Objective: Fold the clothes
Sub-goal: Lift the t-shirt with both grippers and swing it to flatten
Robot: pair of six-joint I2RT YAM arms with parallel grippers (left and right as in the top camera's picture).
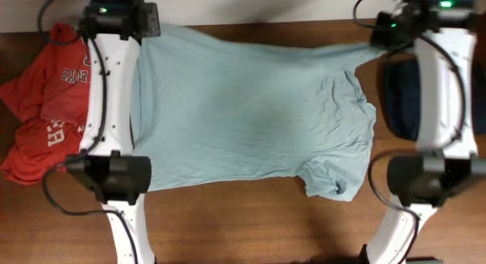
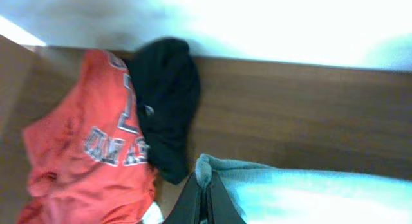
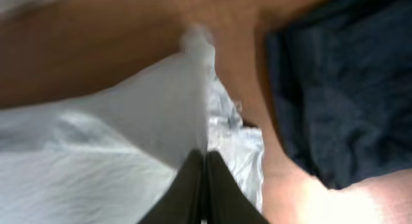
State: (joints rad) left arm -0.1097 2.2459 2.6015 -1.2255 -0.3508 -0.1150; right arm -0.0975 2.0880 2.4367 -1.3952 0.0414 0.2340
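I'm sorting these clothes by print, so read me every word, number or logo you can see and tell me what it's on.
Red tees: white arched lettering on the upper one and more white letters lower down, all too blurred to read.
Blue tee: no text visible.
Navy garment: no text visible.
Black garment: no text visible.
Nothing here can be quoted.

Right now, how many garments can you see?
4: pale blue T-shirt spread centre, red tee far left, black garment beside it, navy garment far right. The red tee may hide another.
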